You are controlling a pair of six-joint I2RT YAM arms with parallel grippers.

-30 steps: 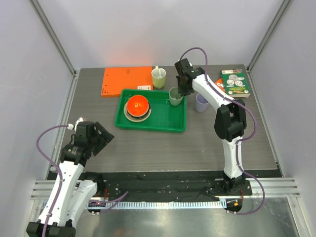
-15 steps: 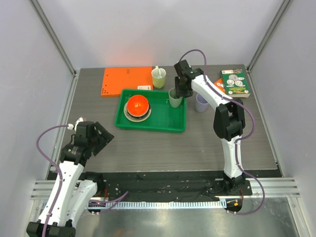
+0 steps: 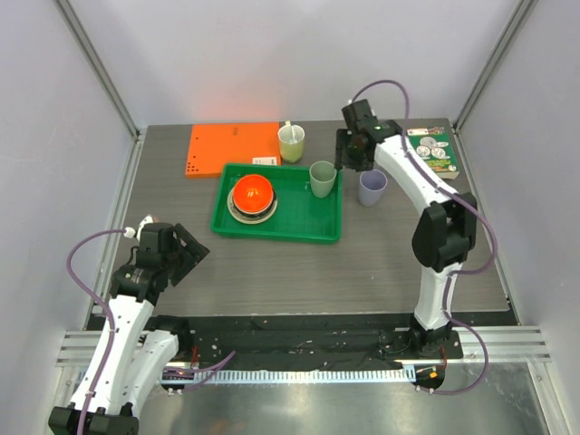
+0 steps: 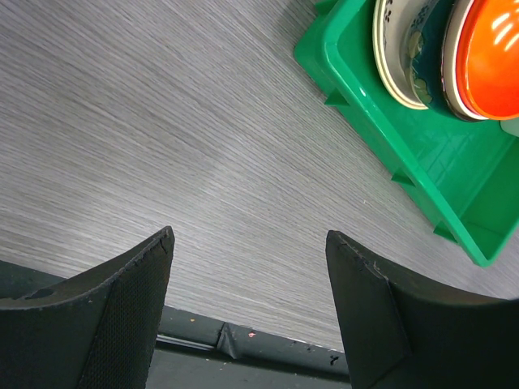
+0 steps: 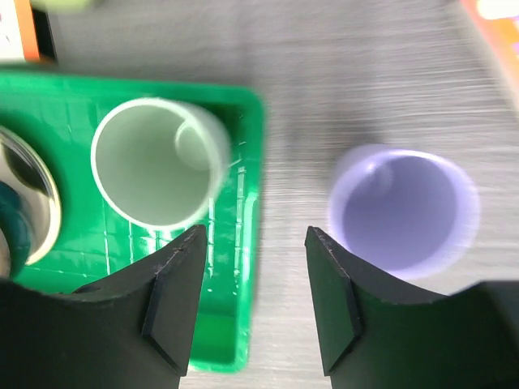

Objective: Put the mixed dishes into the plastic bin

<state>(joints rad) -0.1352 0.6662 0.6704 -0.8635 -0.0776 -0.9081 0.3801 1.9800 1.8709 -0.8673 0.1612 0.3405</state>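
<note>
Right wrist view: my right gripper (image 5: pixel 255 243) is released and empty, with the rim of the plastic bin (image 5: pixel 246 316) running below, between the jaws. The pale sage-green cup (image 5: pixel 154 166) stands inside it ahead-left, the lavender cup (image 5: pixel 403 211) ahead-right on the table (image 5: pixel 292 154); my left gripper (image 4: pixel 250 243) gapes empty too.

Lab test cell: white panel walls (image 3: pixel 272 54), aluminium rails (image 3: pixel 99 68).

A grey wood-grain desk (image 3: pixel 362 263) is enclosed by plain white walls (image 3: pixel 272 54), joined at the corners by metal posts (image 3: pixel 98 72). An aluminium rail (image 3: pixel 507 343) is fixed along the near edge.
</note>
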